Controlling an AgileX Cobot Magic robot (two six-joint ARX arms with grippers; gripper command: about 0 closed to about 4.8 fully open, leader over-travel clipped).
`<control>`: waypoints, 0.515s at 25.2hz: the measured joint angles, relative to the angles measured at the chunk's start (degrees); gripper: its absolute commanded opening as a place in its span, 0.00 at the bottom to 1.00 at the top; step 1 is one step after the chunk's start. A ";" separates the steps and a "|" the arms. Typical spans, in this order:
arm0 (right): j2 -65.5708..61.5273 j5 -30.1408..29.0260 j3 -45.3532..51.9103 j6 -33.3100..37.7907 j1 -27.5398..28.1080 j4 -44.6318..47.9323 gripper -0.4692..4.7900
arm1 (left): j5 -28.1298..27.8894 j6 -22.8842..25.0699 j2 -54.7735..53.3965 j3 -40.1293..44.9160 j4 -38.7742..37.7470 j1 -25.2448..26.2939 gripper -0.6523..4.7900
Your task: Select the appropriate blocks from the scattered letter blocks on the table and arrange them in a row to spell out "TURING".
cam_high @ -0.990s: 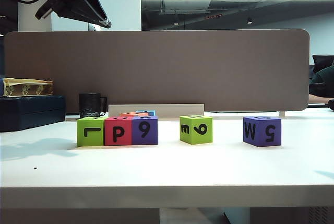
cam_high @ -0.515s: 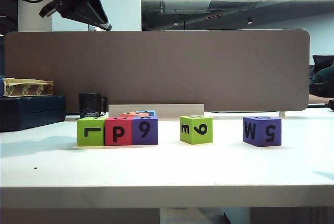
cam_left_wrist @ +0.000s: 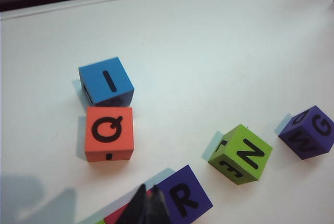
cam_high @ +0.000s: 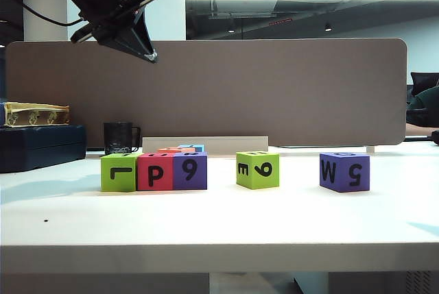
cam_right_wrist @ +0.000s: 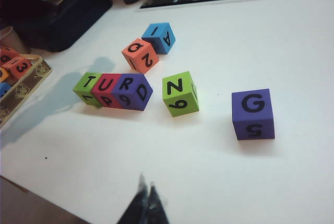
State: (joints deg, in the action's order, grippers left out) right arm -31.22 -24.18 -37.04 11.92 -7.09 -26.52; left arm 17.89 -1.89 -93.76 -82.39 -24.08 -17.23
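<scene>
On the white table (cam_high: 219,225) a row of three letter blocks touch side by side: green T (cam_right_wrist: 87,88), red U (cam_right_wrist: 107,89), purple R (cam_right_wrist: 133,91). A green N block (cam_right_wrist: 179,96) and a purple G block (cam_right_wrist: 253,114) stand apart to the row's right. Behind the row lie an orange Q block (cam_left_wrist: 109,132) and a blue I block (cam_left_wrist: 106,81), touching. My left gripper (cam_left_wrist: 148,190) is shut and empty, hanging high over the row's purple R block (cam_left_wrist: 183,197); it shows at the exterior view's upper left (cam_high: 149,56). My right gripper (cam_right_wrist: 146,185) is shut and empty, near the table's front.
A black mug (cam_high: 121,138) and a dark blue box (cam_high: 41,147) stand at the back left. A tray of spare blocks (cam_right_wrist: 21,78) lies left of the row. The brown-grey partition panel (cam_high: 206,88) closes off the back of the table.
My left gripper has come down and to the right in the exterior view, still shut. The blocks have not moved.
</scene>
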 measured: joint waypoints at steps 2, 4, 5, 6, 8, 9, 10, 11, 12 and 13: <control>-0.85 0.00 -0.74 0.00 0.00 0.13 0.09 | -0.04 0.02 -0.11 -0.92 -0.44 0.00 0.11; -1.79 -0.09 -1.75 0.00 0.00 0.11 0.09 | -0.04 0.09 -0.46 -2.05 -0.37 0.00 0.11; -2.40 -0.11 -2.25 0.00 -0.02 0.20 0.09 | -0.04 0.17 -0.59 -2.40 -0.17 0.00 0.11; -3.06 -0.09 -2.78 0.00 -0.02 0.20 0.09 | -0.09 0.22 -0.68 -2.47 -0.17 0.02 0.11; -4.33 -0.09 -3.48 0.00 0.00 0.17 0.09 | -0.11 0.85 -0.74 -2.49 -0.44 0.00 0.11; -4.85 -0.07 -3.74 0.00 0.00 0.13 0.09 | -0.11 0.98 -0.74 -2.54 -0.59 0.00 0.11; -5.18 -0.07 -4.00 0.00 0.00 0.11 0.09 | -0.11 1.03 -0.74 -2.64 -0.61 0.00 0.11; -5.46 -0.09 -4.35 0.00 0.00 0.13 0.09 | -0.11 1.03 -0.74 -2.73 -0.57 0.00 0.11; -5.68 -0.09 -4.72 0.00 0.00 0.13 0.09 | -0.11 1.03 -0.74 -2.78 -0.57 0.00 0.11; -6.03 -0.11 -5.22 0.00 0.00 0.24 0.09 | -0.11 1.03 -0.74 -2.78 -0.57 0.02 0.11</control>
State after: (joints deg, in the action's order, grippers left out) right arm -37.26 -24.29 -42.26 11.92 -7.09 -26.28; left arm 17.78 -0.86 -94.50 -85.17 -24.64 -17.21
